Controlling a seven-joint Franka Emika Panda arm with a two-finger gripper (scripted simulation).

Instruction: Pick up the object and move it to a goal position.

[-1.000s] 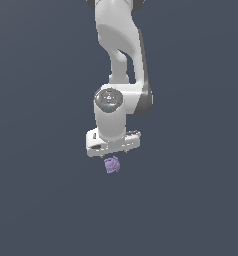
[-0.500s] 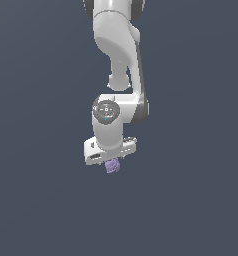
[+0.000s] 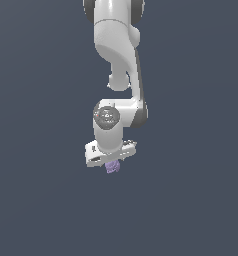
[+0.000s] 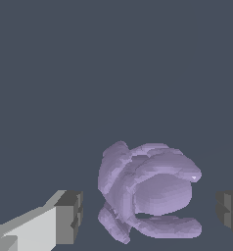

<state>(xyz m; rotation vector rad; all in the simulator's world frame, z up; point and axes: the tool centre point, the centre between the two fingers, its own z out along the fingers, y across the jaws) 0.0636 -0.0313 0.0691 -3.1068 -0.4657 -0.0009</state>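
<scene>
Your gripper (image 3: 111,161) hangs low at centre frame in the exterior view, the object (image 3: 112,167), a pale-purple lumpy blob, peeking out directly beneath the white hand. In the wrist view the object (image 4: 147,192) lies squarely between the two dark fingertips (image 4: 69,216), with grey floor showing in a gap on either side, so the fingers stand spread and touch nothing. Its ridged bulk looks slightly wider along the line between the pads than across it. Judging from this, your coming move turns on closing straight inward; the blob already sits centred in the gap.
</scene>
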